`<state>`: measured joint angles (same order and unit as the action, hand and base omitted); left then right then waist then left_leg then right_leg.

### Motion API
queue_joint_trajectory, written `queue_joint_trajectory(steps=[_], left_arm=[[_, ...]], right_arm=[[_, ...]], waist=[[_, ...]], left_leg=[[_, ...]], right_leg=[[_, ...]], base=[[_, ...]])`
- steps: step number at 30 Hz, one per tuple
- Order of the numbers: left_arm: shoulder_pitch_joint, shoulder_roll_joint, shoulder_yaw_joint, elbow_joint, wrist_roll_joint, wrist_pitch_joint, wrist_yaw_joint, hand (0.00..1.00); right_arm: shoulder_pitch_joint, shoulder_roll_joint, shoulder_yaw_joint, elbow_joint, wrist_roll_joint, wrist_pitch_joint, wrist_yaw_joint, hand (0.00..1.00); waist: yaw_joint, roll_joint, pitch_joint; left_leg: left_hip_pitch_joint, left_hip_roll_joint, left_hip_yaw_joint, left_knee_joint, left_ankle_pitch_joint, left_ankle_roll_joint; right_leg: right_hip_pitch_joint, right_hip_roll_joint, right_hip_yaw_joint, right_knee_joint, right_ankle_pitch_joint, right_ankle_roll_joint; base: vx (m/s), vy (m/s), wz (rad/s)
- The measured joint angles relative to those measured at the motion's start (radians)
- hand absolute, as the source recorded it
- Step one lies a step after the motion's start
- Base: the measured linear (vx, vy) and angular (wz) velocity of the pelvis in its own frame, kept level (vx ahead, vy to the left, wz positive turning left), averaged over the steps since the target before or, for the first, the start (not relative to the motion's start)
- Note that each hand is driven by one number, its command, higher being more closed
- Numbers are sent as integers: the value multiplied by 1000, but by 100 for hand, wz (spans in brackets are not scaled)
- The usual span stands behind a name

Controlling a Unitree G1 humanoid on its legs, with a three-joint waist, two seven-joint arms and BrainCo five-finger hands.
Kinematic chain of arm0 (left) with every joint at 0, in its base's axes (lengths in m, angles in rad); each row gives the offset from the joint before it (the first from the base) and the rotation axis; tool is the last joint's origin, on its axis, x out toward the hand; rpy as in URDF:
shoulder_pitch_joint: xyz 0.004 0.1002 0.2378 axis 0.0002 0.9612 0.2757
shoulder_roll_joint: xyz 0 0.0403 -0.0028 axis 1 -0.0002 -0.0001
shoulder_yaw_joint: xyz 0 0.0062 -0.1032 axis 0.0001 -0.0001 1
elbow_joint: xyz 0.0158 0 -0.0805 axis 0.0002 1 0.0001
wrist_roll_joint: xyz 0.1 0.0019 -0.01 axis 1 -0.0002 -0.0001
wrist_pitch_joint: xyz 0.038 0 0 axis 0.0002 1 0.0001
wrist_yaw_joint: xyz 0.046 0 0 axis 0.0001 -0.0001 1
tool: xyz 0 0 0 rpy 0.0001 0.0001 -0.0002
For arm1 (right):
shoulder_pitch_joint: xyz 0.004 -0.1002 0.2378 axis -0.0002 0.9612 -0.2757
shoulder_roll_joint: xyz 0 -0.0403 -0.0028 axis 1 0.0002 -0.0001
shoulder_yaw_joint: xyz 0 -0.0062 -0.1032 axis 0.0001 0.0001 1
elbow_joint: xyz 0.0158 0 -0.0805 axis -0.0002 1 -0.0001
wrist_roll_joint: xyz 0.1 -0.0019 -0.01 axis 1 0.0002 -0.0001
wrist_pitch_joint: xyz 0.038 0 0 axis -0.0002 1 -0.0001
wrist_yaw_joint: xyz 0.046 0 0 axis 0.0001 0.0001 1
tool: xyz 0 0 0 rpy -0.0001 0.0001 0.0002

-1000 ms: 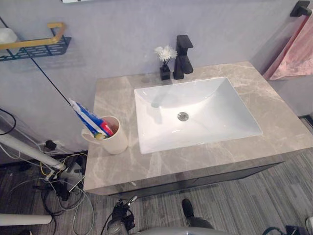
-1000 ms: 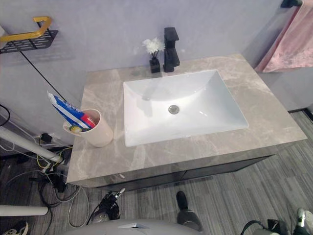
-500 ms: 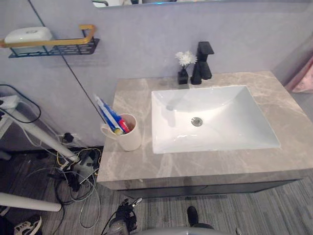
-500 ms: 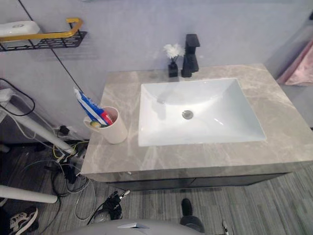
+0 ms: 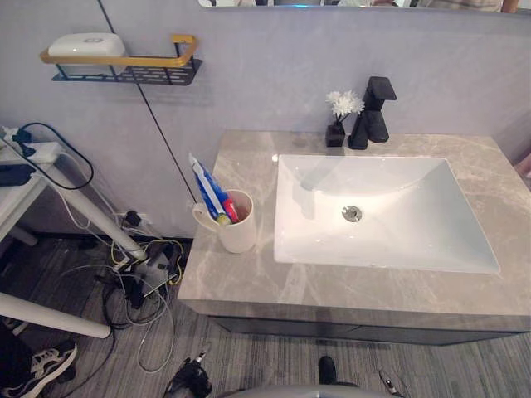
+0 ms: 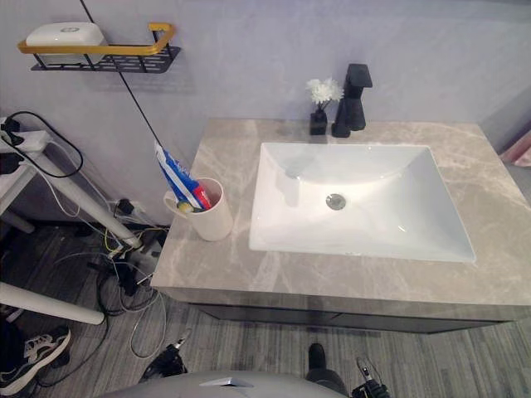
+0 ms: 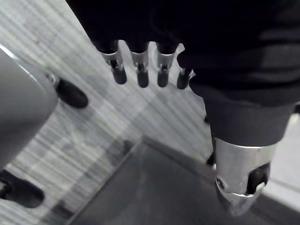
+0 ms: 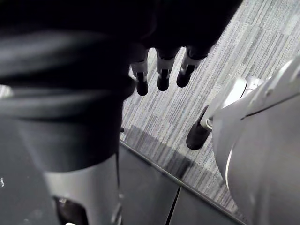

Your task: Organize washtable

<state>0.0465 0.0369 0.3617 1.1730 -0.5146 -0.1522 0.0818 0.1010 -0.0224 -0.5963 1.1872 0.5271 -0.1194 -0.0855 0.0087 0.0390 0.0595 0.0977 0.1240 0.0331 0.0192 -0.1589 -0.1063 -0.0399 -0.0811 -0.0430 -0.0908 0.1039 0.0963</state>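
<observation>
**Hands empty, cup beside sink**

The cream ceramic cup [image 5: 241,228] holding a blue-and-white toothpaste tube [image 5: 207,187] stands on the grey marble desk [image 5: 246,162], just left of the white rectangular sink [image 5: 415,242]. The left hand [image 7: 142,71] and right hand [image 8: 163,76] hang over the striped grey floor [image 7: 89,119], fingers loosely straight, holding nothing.

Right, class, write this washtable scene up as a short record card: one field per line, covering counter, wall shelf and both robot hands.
Counter: grey marble countertop, white sink set in it
Left of sink: cream cup holding toothpaste tube
Behind sink: black faucet, black vase with white flower beside it
Wall shelf: black-and-gold rack carrying white box
Left hand: open, empty, above floor
Right hand: open, empty, above floor
</observation>
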Motion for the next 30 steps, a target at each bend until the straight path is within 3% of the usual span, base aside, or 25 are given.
queue_joint_trajectory(steps=[4,9,10,14,19,24,30], left_arm=[[34,-9,163,-178,-149,-11,49,0],[71,-16,270,-580,-100,-75,126,0],[71,-23,298,-663,-84,-97,150,100],[66,-44,315,-891,-58,-139,225,100],[72,-98,267,-1212,52,-185,281,100],[75,-115,169,-1425,92,-217,277,100],[123,-108,58,-1614,131,-244,209,100]], right_arm=[[11,1,-1,-1,0,0,0,0],[35,1,10,-10,-26,-1,1,0],[38,1,10,-10,-39,-1,1,0],[44,0,11,-14,-39,-2,8,0],[65,2,54,-20,-38,-6,17,0],[94,-1,98,-54,-37,-24,31,0],[136,2,141,-81,-37,-28,45,0]], waist=[[1,-2,-1],[6,1,-5],[7,4,-7],[19,12,-13],[51,7,-31],[60,16,-42],[66,-2,-57]], left_leg=[[3,1,-6,-3,0,0],[-12,3,-16,-11,1,0],[-13,3,-17,-9,2,1],[-11,2,-22,-10,3,1],[-21,-8,-14,24,10,-10],[-22,-2,-11,24,18,-12],[-51,1,6,46,-5,7]], right_leg=[[6,0,-7,0,-5,0],[-1,-1,-22,0,-10,-2],[-4,-1,-22,0,-10,-2],[-1,-1,-26,0,-9,-2],[8,-12,-26,1,-12,-1],[7,-8,-27,10,-31,2],[-2,-8,-27,1,-12,0]], base=[[-11,-5,4],[14,-2,8],[65,10,2],[53,11,3],[3,1,3],[-66,-23,5],[-67,-1,-2]])
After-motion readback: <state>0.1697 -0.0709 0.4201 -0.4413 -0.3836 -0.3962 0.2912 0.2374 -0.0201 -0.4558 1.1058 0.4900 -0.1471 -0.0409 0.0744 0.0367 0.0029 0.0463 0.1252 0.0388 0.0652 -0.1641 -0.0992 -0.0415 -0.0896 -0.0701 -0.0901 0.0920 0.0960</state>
